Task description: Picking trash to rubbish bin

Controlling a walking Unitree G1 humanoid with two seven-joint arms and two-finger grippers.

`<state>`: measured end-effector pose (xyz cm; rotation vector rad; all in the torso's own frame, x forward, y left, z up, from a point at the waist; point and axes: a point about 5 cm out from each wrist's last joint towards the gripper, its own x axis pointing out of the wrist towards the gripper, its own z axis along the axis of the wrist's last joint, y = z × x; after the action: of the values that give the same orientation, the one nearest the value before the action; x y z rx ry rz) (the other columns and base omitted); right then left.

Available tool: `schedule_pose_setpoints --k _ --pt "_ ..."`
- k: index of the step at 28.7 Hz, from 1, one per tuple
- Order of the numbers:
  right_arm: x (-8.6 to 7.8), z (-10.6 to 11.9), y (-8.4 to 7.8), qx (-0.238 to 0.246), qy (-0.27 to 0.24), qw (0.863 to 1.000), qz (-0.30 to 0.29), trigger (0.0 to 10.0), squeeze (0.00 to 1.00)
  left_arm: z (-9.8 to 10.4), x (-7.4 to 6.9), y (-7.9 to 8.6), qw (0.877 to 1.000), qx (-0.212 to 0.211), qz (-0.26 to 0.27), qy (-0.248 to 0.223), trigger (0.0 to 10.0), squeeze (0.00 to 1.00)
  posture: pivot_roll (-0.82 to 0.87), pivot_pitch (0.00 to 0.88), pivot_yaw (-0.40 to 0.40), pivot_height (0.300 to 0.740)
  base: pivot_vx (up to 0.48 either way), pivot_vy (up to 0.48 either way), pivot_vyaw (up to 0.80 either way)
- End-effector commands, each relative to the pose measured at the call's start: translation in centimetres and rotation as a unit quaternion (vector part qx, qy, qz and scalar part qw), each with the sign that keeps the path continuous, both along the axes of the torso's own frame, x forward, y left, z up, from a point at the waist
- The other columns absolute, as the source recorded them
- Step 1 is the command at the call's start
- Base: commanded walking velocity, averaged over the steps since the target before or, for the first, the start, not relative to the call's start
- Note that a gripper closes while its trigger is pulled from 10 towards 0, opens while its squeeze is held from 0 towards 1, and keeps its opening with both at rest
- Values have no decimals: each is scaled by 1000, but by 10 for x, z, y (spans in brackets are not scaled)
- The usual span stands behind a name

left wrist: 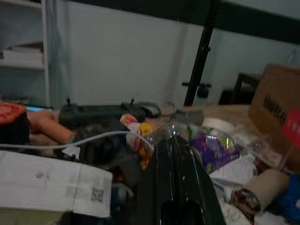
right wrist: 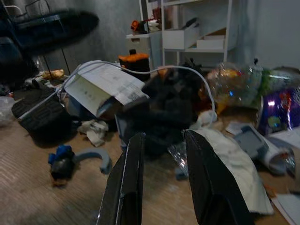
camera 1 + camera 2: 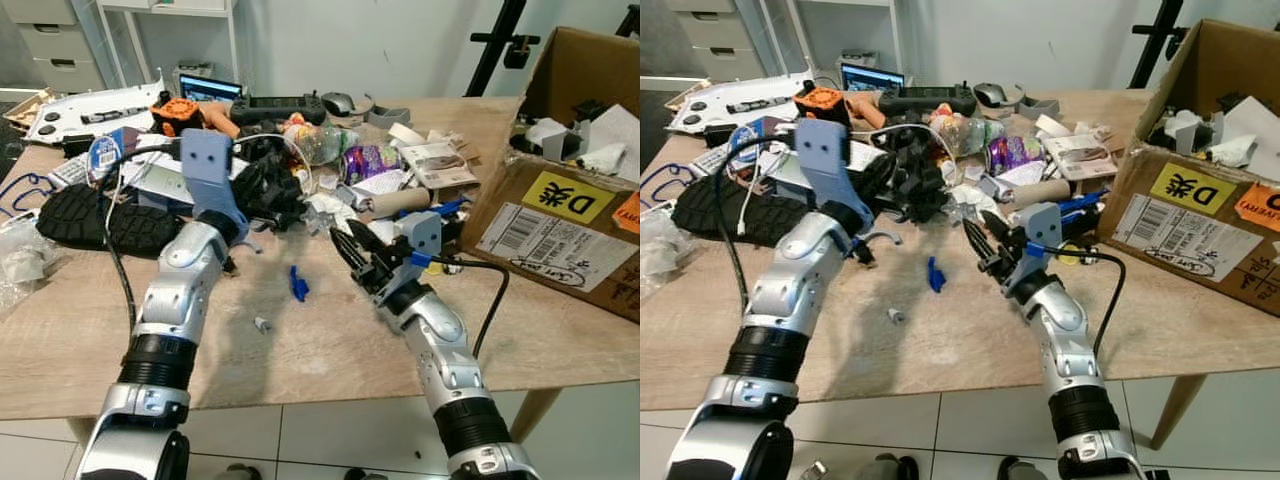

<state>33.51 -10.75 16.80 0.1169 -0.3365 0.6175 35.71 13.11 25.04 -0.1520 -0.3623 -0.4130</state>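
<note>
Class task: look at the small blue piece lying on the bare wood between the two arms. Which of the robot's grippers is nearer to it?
Right. The right gripper hovers just beside the blue piece, toward the box side. The left gripper is farther back, in the clutter pile.

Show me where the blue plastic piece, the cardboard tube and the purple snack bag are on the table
blue plastic piece [image 3: 298, 284]: left eye view, middle of the piece.
cardboard tube [image 3: 398, 201]: left eye view, middle of its side.
purple snack bag [image 3: 371, 160]: left eye view, centre of its shiny front.
</note>
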Motion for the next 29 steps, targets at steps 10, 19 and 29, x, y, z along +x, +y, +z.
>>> schedule_pose_setpoints --k 10,19,29 --pt "3 3 3 13 1 1000 5 10000 0 -7 -4 -1 1000 -8 -2 0 0 0 62 48 -28 740 0 0 0" --pt "9 10 4 3 -11 1000 9 10000 0 1 1 -1 1000 -7 4 -16 0 0 54 23 -38 740 0 0 0" --pt "9 10 5 -1 -14 1000 9 10000 0 1 3 0 1000 -5 14 -17 0 0 52 25 -40 740 0 0 0"
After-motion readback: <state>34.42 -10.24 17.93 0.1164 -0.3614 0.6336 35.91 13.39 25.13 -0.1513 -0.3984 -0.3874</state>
